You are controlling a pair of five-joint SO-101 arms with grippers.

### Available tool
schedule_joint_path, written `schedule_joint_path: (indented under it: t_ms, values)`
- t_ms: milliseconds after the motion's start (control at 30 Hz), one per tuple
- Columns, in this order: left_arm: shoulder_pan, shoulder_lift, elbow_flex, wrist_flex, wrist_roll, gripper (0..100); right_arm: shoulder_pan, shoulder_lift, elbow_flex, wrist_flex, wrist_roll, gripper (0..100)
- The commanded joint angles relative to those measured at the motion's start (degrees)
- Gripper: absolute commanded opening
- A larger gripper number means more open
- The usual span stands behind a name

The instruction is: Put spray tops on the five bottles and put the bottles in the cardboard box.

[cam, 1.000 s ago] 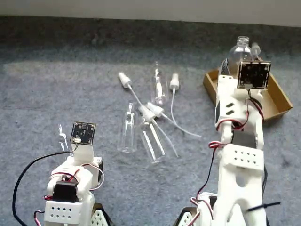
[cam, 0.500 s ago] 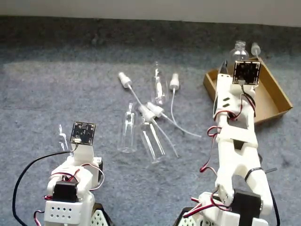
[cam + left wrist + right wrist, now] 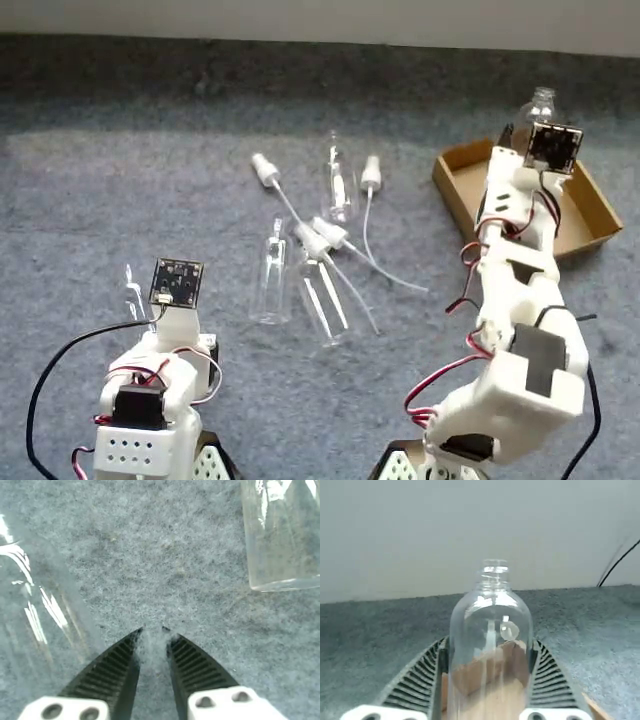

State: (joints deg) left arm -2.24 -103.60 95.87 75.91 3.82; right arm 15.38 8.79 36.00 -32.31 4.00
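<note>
Over the cardboard box (image 3: 460, 182) in the upper right, your right arm (image 3: 510, 270) has swung rightward. The right gripper (image 3: 489, 647) clamps an uncapped bottle (image 3: 541, 102), so capping looks skipped for this one. Lower left, your left gripper (image 3: 152, 636) sits nearly closed, empty.

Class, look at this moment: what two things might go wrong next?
The clear round bottle, clamped in the right tool by the brown cardboard box, has a bare neck; it may get boxed without a spray top. The white spray tops have long tubes that cross the lying clear bottles; lifting one may drag others.
</note>
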Motion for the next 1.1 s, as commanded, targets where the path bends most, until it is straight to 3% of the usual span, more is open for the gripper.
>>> schedule_joint_path:
  t_ms: [0,600,733,900,1067]
  values:
    - [0.40,-0.40,1.27,0.35,-0.53,1,1.89,2.86,-6.29,-3.38,-1.49,9.1]
    - [0.57,-0.40,1.27,0.09,-0.35,1,4.53,31.87,-36.53,-3.38,-1.58,9.1]
    - [0.57,-0.40,1.27,0.09,-0.35,1,4.35,33.98,-38.81,-3.82,-1.58,9.1]
    - [0.57,-0.40,1.27,0.09,-0.35,1,3.74,34.59,-38.02,-14.99,-1.14,9.1]
    - [0.57,-0.40,1.27,0.09,-0.35,1,3.82,34.51,-34.68,-15.78,-1.05,9.1]
